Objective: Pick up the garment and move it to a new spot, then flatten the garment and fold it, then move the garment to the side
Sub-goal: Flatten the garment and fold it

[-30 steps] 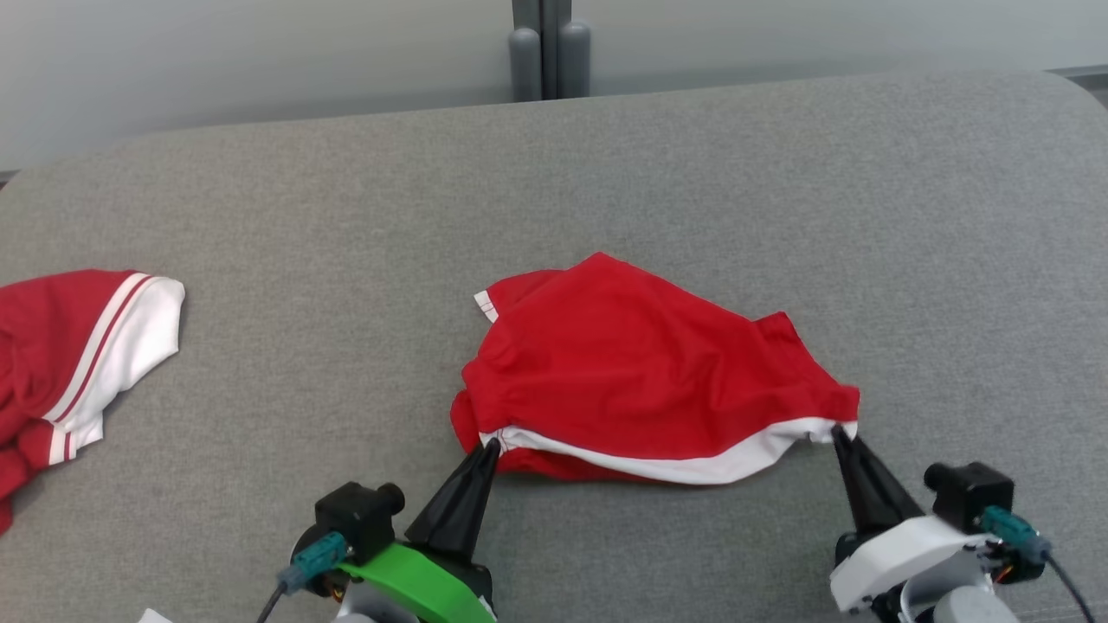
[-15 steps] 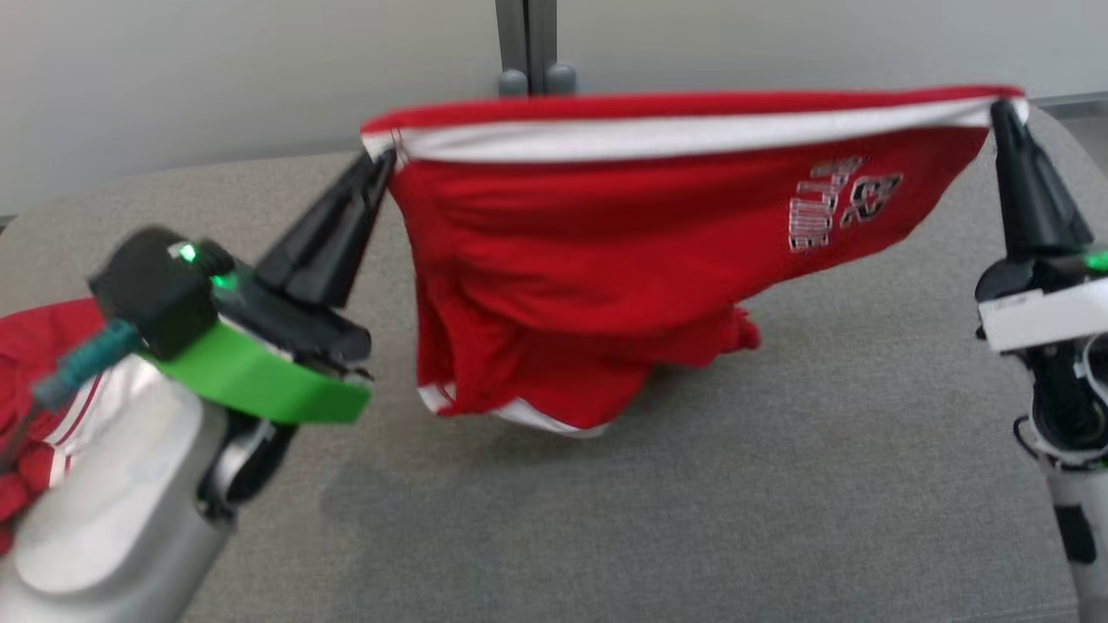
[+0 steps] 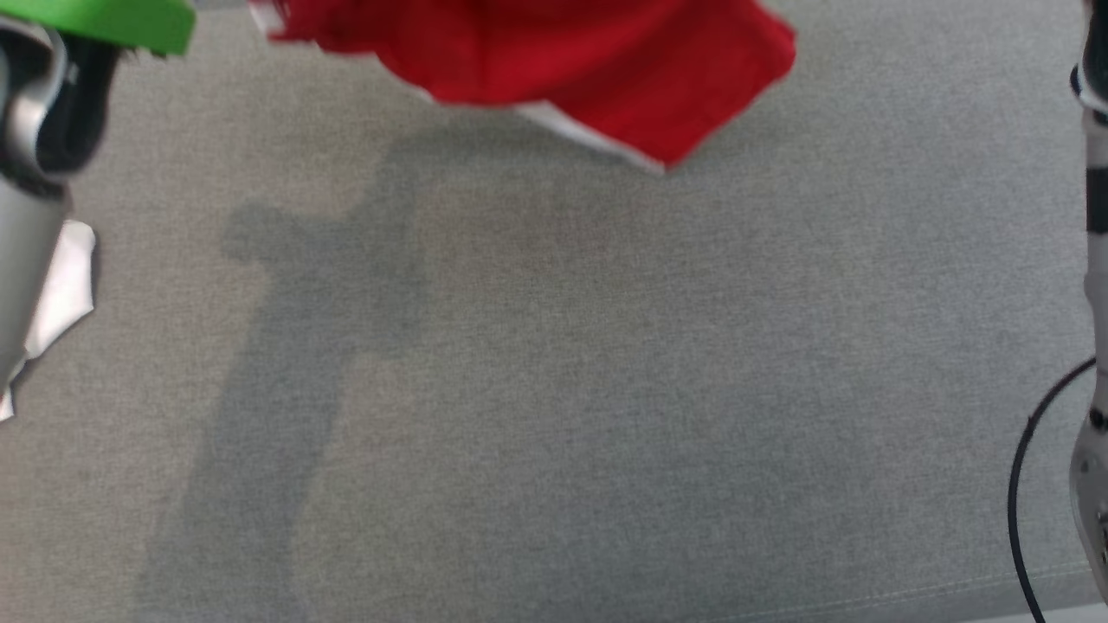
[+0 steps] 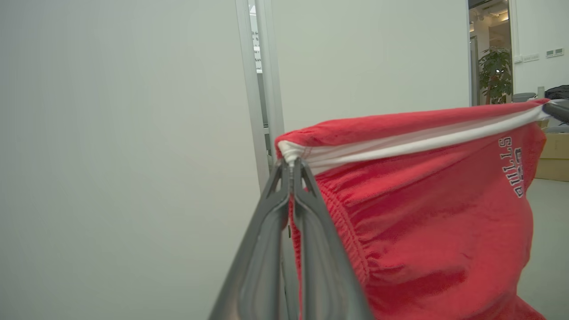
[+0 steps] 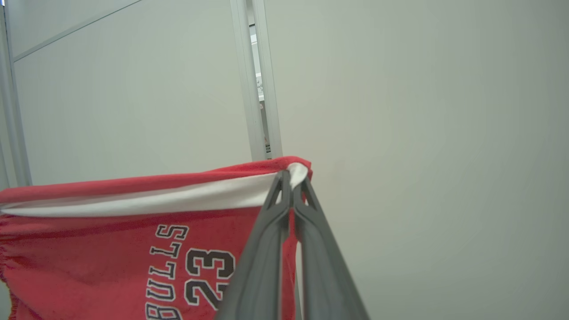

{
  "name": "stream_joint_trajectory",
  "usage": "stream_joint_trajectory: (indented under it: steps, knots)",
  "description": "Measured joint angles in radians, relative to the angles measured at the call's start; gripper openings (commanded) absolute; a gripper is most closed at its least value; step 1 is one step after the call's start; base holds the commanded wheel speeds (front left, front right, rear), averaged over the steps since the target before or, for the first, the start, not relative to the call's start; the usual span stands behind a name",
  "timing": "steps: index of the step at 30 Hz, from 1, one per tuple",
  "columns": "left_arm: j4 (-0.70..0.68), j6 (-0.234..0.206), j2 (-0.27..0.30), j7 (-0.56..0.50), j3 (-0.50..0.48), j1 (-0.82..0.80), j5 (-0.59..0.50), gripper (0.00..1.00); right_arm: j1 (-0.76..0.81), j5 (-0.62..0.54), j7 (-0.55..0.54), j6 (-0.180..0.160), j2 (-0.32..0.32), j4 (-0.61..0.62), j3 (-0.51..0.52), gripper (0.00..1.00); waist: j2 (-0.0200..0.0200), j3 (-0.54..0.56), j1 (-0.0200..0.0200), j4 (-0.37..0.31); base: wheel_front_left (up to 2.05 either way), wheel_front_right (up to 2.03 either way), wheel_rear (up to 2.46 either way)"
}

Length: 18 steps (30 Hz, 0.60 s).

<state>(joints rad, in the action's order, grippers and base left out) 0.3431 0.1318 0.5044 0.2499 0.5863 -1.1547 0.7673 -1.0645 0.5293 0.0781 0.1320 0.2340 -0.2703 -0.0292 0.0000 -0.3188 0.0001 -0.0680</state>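
Observation:
The garment (image 3: 563,61) is red with a white band and black-and-white "BULLS 23" lettering; it hangs stretched between both grippers above the grey padded surface (image 3: 606,389). My left gripper (image 4: 291,162) is shut on one end of the garment's (image 4: 422,213) white-banded edge. My right gripper (image 5: 291,178) is shut on the other end of the garment (image 5: 89,253), next to the lettering. In the head view the garment's lower corner dangles at the top, casting a shadow below. The left arm's green part (image 3: 95,22) is at the top left.
A white piece of cloth (image 3: 61,285) lies at the left edge behind my left forearm. My right arm and its black cable (image 3: 1026,484) run along the right edge. A pale wall with a metal post (image 4: 262,89) stands behind the garment.
Both grippers have lifted the garment from the surface and stretched it high between them. The head view has tilted down, so the grippers have left its top.

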Motion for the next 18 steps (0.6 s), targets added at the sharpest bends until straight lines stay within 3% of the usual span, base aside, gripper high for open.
stream_joint_trajectory:
  steps: [4, 8, 15, 18]
  knots:
    - [0.04, 0.0, -0.019, 0.011, -0.008, -0.099, -0.025, 0.0, -0.139, -0.067, 0.085, 0.0, -0.025, -0.109, 0.003, 0.0, 0.0, -0.072, 0.0001, -0.005, 0.0, 0.0, 0.0]
    - [0.046, 0.0, -0.029, 0.012, -0.034, -0.075, -0.027, 0.0, -0.149, -0.071, 0.126, 0.0, -0.036, -0.175, -0.022, 0.0, 0.0, -0.118, 0.0001, -0.011, 0.0, 0.0, 0.0]
    - [0.082, 0.002, -0.068, 0.012, -0.116, 0.27, 0.008, 0.0, 0.102, 0.028, 0.164, 0.002, -0.053, -0.22, -0.084, 0.0, 0.0, -0.106, 0.0001, -0.022, 0.0, 0.0, 0.0]
    - [0.089, 0.003, -0.115, 0.012, -0.167, 0.45, 0.014, 0.0, 0.257, 0.082, 0.171, 0.004, -0.054, -0.207, -0.096, 0.0, 0.0, -0.079, 0.0001, -0.026, 0.0, 0.0, 0.0]
